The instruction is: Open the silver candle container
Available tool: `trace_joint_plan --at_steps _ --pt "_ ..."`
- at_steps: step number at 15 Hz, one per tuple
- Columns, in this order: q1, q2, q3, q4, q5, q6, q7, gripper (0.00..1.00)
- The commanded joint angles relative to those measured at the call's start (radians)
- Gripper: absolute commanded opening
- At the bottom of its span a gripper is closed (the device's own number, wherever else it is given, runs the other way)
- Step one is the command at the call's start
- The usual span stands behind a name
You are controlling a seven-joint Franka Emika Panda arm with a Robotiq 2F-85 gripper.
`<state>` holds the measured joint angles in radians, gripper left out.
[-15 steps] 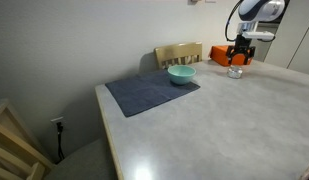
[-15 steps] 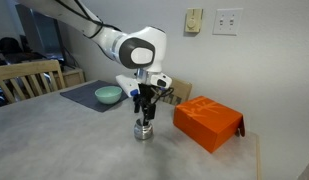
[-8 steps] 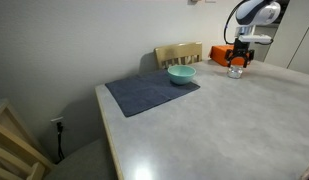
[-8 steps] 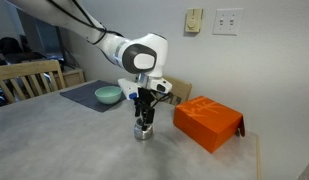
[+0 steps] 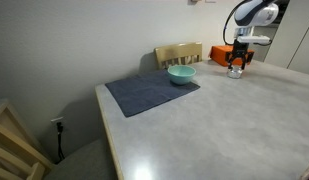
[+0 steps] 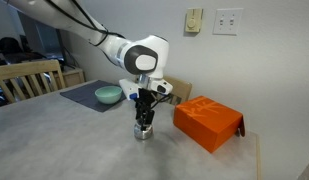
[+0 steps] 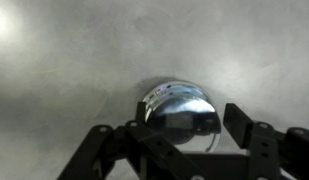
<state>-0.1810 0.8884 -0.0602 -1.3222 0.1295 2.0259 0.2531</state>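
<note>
Tin (image 6: 143,132) sits upright on grey table (image 6: 84,150), lid on, just beside orange box (image 6: 206,122), well apart from teal bowl (image 6: 109,95) on dark mat (image 5: 149,92). Gripper (image 6: 144,123) hangs straight over the tin, pointing down. In wrist view the tin (image 7: 179,108) lies between the fingers (image 7: 246,125), jaws spread to either side of it with narrow gaps showing; not gripping anything, contact unclear. Wooden chair (image 5: 179,53) behind bowl.

No text or label can be read anywhere.
</note>
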Motion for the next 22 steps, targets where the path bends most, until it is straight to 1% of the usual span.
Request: trace_joint_plan --at_steps 1,2,7,11,16,18,20,22 --pt "0.010 0.022 -0.015 0.044 0.013 -0.049 0.010 0.50" --pt "0.011 0.022 -0.016 0.048 0.012 -0.055 0.012 0.44" --pt "0.040 -0.016 -0.027 0.005 -0.013 -0.049 0.023 0.44" --pt "0.087 -0.063 -0.037 -0.053 -0.053 -0.030 0.017 0.44" --pt "0.140 -0.109 -0.049 -0.098 -0.107 -0.024 0.036 0.44" --pt "0.150 -0.124 -0.044 -0.113 -0.117 -0.026 0.031 0.44" --pt "0.141 -0.128 -0.020 -0.125 -0.099 -0.015 -0.012 0.44" --pt "0.127 -0.115 0.015 -0.129 -0.074 -0.009 -0.083 0.44"
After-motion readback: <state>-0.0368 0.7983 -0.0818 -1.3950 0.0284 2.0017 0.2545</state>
